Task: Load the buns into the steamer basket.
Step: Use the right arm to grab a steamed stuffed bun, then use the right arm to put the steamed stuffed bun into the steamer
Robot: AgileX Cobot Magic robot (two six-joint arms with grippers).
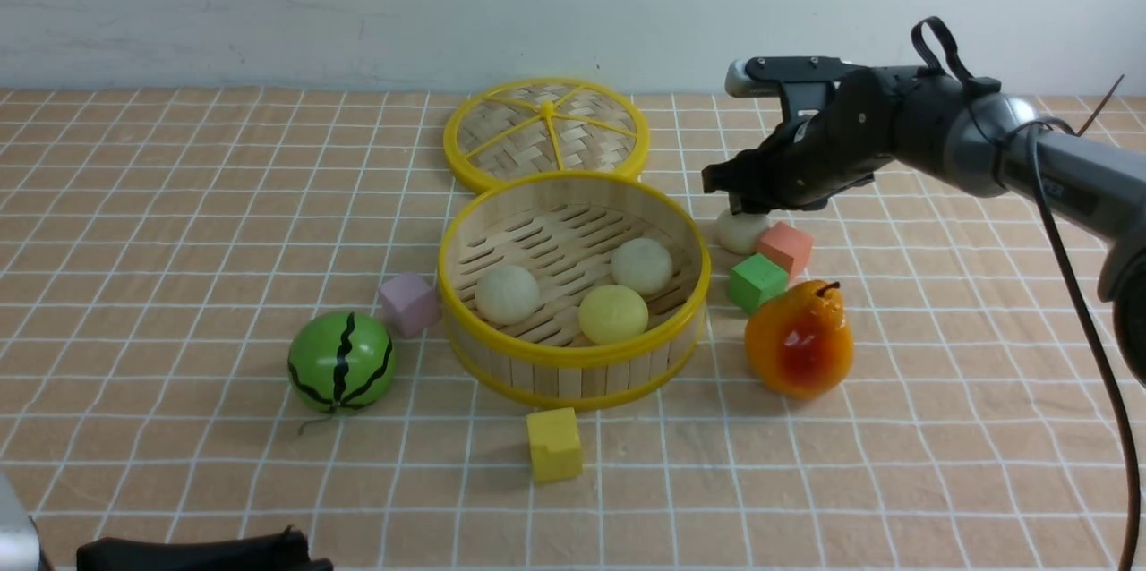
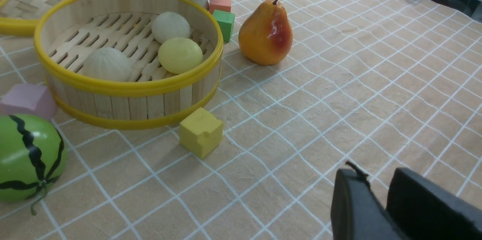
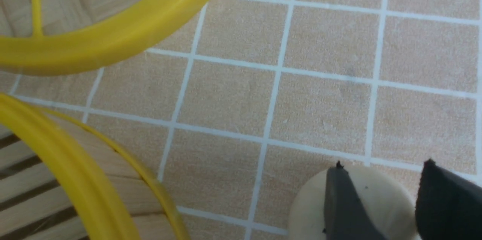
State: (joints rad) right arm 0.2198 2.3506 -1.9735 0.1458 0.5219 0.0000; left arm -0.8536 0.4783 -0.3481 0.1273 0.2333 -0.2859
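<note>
Three buns are already sitting on the slatted floor of the steamer basket [image 1: 573, 354] at the centre of the front view: a left off-white bun [image 1: 507, 294], a rear off-white bun [image 1: 641, 265] and a pale yellow bun [image 1: 613, 313]; so, as I judge it, the last pick is the step being worked on. The fourth bun [image 1: 741, 233] is lying on the checked cloth just right of the basket, close beside a salmon cube [image 1: 786, 247]. The right gripper [image 1: 732, 200] is hanging directly over it, jaws closing with the bun between them; whether the tips are touching it yet I cannot tell. The next move is calling for a gentle close, then a lift clearing the yellow rim. The bun is looking smooth, round and faintly pleated, so likely to roll; the basket wall is showing upright bamboo strips. The left gripper [image 2: 380, 191], at the lower right of its wrist view, is idling, narrowly parted and holding nothing.
</note>
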